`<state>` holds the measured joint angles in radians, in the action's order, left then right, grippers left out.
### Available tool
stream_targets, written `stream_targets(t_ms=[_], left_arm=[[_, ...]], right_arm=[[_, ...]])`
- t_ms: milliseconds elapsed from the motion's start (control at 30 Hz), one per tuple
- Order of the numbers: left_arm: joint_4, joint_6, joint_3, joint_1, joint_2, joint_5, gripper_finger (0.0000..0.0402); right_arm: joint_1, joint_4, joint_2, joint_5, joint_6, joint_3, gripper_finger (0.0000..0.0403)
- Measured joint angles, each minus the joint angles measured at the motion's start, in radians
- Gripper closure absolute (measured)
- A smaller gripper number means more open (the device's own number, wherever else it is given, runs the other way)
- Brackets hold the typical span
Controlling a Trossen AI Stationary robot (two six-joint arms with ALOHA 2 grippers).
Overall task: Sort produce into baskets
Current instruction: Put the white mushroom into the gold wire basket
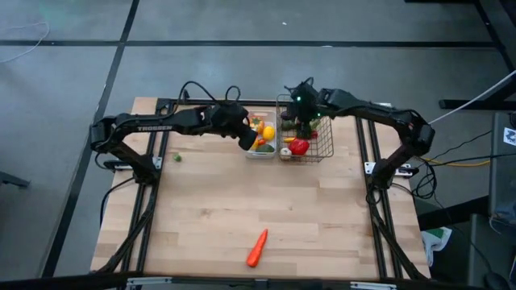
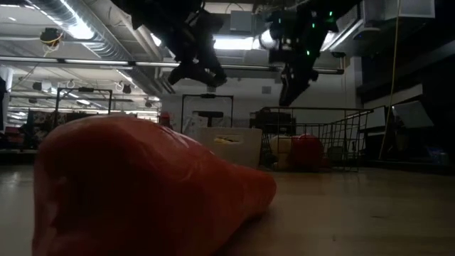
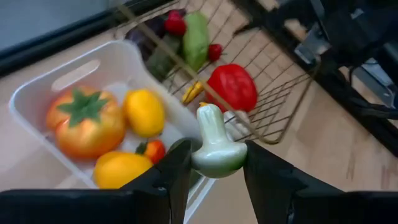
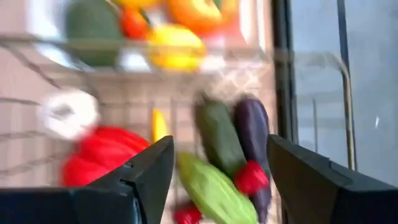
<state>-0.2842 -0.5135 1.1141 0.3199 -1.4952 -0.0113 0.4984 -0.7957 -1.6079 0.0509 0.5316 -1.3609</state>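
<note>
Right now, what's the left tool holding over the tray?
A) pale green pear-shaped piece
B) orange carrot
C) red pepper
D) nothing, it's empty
A: in the left wrist view the left tool is shut on a pale green pear-shaped piece, pinched between its two fingers at the edge of the white tray; the carrot lies alone on the near part of the table, and the red pepper sits in the wire basket.

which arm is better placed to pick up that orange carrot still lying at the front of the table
Right, probably: the right gripper hangs open and empty over the square wire-mesh basket, while the left gripper holds a pale green gourd-shaped toy. The orange toy carrot lies far from both.
</note>
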Motion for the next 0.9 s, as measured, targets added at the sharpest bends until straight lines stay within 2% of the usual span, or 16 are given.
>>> stream_targets(t_ms=[200,400,600,767,900], left_arm=[[0.018,0.092,0.000,-0.042,0.000,0.003,0.0268],[0.041,0.186,0.000,-0.110,0.000,0.003,0.0268],[0.040,0.141,0.000,-0.163,0.000,0.003,0.0268],[0.041,0.119,0.000,-0.198,0.000,0.002,0.0268],[0.041,0.117,0.000,-0.215,0.000,0.002,0.0268]], right_arm=[[-0.147,0.082,0.032,0.011,0.014,0.000,0.0148],[-0.276,0.194,0.031,0.080,0.098,0.000,0.0148],[-0.381,0.261,0.028,0.198,0.164,0.000,0.0148],[-0.446,0.271,0.028,0.211,0.205,0.000,0.0149],[-0.485,0.272,0.028,0.211,0.227,0.000,0.0169]])
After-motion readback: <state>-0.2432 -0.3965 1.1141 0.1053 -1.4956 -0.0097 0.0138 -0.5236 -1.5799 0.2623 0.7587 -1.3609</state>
